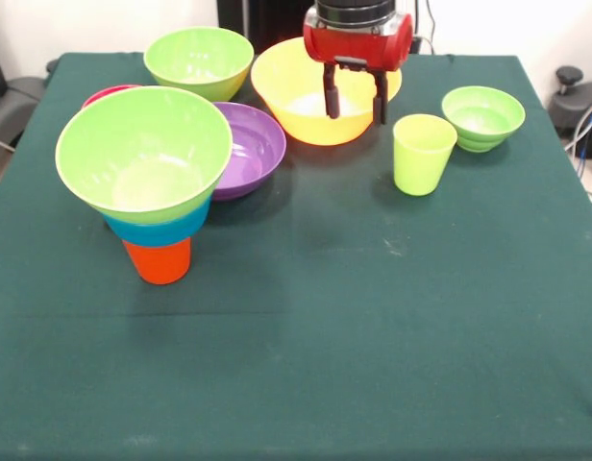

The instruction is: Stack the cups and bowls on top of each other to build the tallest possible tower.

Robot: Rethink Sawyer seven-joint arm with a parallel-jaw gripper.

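Observation:
The tower stands at the left: an orange cup at the bottom, a blue bowl in it and a large lime green bowl on top. Behind it lie the purple bowl and a red rim, mostly hidden. The yellow bowl sits at the back centre. My gripper hangs open and empty over the yellow bowl's right part. A lime green cup stands to the right. A small lime green bowl is at far right, another lime green bowl at back left.
The dark green tablecloth covers the table. A black object stands off the table's right edge.

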